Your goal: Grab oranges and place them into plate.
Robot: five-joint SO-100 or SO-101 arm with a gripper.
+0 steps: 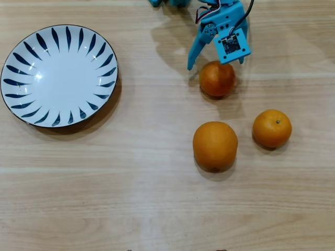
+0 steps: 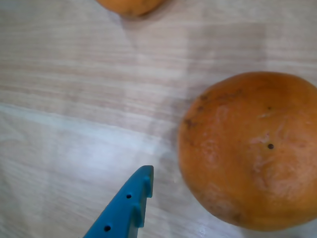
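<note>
In the overhead view the blue two-finger tool [image 1: 212, 67] hangs at the far side of the pale wooden counter [image 1: 157, 198], just over the far edge of a small, darker round orange [image 1: 217, 79]. Its fingers are spread: one long blue finger [image 1: 196, 52] reaches down to the left of that fruit, and the wrist view shows the same finger tip [image 2: 141, 186] beside the dimpled fruit with bare wood between them. The other finger is not clearly visible.

The large round orange [image 1: 215, 146] sits nearer, and another small orange [image 1: 272, 128] lies to its right. All three are still on the counter, well apart from the white round plate with dark blue leaf strokes [image 1: 15, 110], which stands empty at the far left.

The likely risk is that the fruit sits off-centre between the fingers. Closing from here could push it sideways, so it rolls toward the large orange instead of being held.
</note>
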